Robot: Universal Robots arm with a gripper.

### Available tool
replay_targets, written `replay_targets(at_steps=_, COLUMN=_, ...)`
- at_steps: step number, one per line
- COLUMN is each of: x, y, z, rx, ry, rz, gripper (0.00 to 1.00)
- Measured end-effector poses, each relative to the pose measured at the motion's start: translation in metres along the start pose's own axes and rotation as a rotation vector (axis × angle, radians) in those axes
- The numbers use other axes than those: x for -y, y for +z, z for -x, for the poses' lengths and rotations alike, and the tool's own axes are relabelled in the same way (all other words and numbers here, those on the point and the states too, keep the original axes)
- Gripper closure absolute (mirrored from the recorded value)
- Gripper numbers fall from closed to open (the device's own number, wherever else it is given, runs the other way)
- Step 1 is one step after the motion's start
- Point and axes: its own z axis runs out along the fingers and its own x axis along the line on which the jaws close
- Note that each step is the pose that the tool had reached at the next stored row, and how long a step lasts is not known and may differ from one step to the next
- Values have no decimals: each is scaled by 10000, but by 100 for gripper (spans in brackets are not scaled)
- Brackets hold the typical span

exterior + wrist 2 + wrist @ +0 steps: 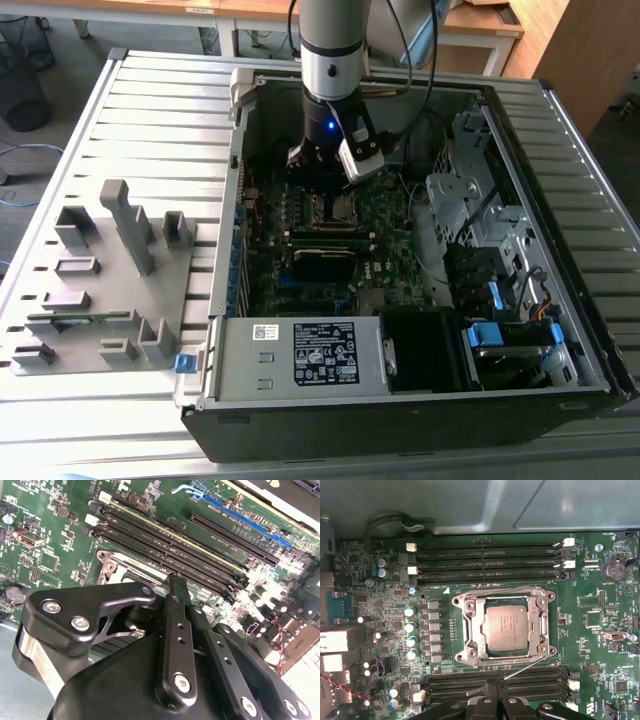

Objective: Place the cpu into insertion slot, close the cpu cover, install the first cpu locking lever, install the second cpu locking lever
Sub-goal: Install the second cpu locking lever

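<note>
In the first wrist view the cpu [506, 627] lies flat in the insertion slot [481, 630], silver top up. The cpu cover [470, 630] is down around it, with the chip showing through its window. One wire locking lever [505, 588] lies along the socket side nearest the memory slots. The other locking lever [520, 669] sticks out at a slant from the socket corner, and its free end reaches my gripper [494, 690]. The black fingers [172, 605] are pressed together at the tip, right beside the socket frame [107, 562]. In the exterior view the gripper [322, 185] hangs low inside the computer case.
Long black memory slots [485, 560] run on both sides of the socket. Capacitors [411, 625] stand beside it. The open case has a drive cage [465, 190] on the exterior view's right, and a power supply [300, 355] in front. A grey fixture tray [100, 270] lies outside the case.
</note>
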Motion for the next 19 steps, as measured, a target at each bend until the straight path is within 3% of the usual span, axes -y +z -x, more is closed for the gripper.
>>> replay_targets(at_steps=19, x=-3, y=65, z=-6, rx=-3, ry=0, rz=-5, gripper=90)
